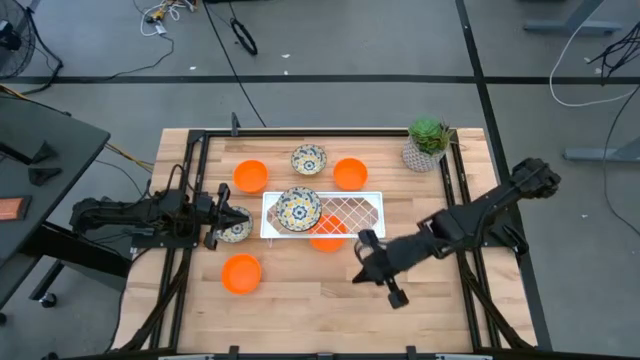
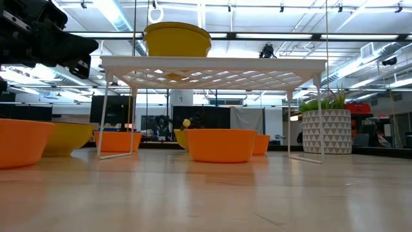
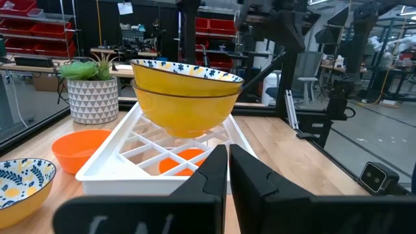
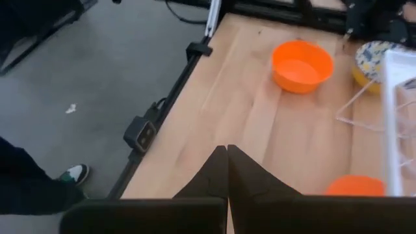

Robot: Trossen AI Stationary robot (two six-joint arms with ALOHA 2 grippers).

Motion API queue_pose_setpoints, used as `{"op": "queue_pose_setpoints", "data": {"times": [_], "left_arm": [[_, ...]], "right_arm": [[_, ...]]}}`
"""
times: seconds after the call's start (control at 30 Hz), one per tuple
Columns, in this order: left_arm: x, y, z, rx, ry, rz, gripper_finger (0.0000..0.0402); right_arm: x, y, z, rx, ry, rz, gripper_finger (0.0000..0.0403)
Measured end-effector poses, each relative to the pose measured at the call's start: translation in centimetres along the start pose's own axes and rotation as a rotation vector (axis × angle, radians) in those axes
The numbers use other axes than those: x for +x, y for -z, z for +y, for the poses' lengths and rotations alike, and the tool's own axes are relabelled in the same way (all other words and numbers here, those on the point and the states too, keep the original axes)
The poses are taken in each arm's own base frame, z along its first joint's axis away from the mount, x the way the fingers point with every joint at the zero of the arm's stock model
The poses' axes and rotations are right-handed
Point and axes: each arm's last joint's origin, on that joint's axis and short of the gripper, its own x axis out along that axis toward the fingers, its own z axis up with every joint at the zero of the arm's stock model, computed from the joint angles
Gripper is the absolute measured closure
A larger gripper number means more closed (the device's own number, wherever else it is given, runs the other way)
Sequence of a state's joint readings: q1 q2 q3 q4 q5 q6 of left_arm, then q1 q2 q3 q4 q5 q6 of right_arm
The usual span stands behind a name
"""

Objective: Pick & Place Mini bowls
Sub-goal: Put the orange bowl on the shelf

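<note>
From above we count, on the wooden table [image 1: 300,300], a white rack [image 1: 350,212] with two stacked patterned bowls [image 1: 298,207] on its left end; an orange bowl beneath the rack [image 1: 327,238]; orange bowls at the rear left [image 1: 250,176], rear right [image 1: 350,173] and front left [image 1: 241,272]; a patterned bowl at the rear [image 1: 308,159]; and a potted plant [image 1: 427,143] at the rear right corner. We place the left gripper [image 1: 222,221] just left of the rack, over or touching another patterned bowl [image 1: 236,229]; we cannot tell which. The right gripper [image 1: 368,243] hangs off the rack's front right corner, near the bowl beneath it, holding nothing. At table height we note the stacked bowls atop the rack [image 2: 212,69], orange bowls under and around it, and the plant at right. From the left wrist we log fingers [image 3: 208,175] almost shut with a thin gap, nothing between them, the stack ahead on the rack. From the right wrist we log fingers [image 4: 218,169] pressed together, empty, an orange bowl [image 4: 301,65] well ahead of them on bare wood.
</note>
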State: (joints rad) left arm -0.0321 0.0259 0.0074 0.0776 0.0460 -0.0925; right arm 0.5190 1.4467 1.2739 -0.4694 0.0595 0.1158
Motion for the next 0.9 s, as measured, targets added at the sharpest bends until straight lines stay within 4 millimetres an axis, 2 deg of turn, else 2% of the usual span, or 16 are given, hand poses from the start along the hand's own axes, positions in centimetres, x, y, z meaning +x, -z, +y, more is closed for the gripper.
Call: {"op": "queue_pose_setpoints", "data": {"times": [0.53,0.67,0.9], "left_arm": [[0.0,0.0,0.0,0.0,0.0,0.0,0.0378],[0.0,0.0,0.0,0.0,0.0,0.0,0.0378],[0.0,0.0,0.0,0.0,0.0,0.0,0.0378]], "right_arm": [[2.5,2.2,5.7,-0.138,0.095,0.073,0.0403],[3.2,2.8,6.5,-0.162,0.118,0.09,0.0403],[4.9,3.6,6.7,-0.225,0.184,0.131,0.0403]]}}
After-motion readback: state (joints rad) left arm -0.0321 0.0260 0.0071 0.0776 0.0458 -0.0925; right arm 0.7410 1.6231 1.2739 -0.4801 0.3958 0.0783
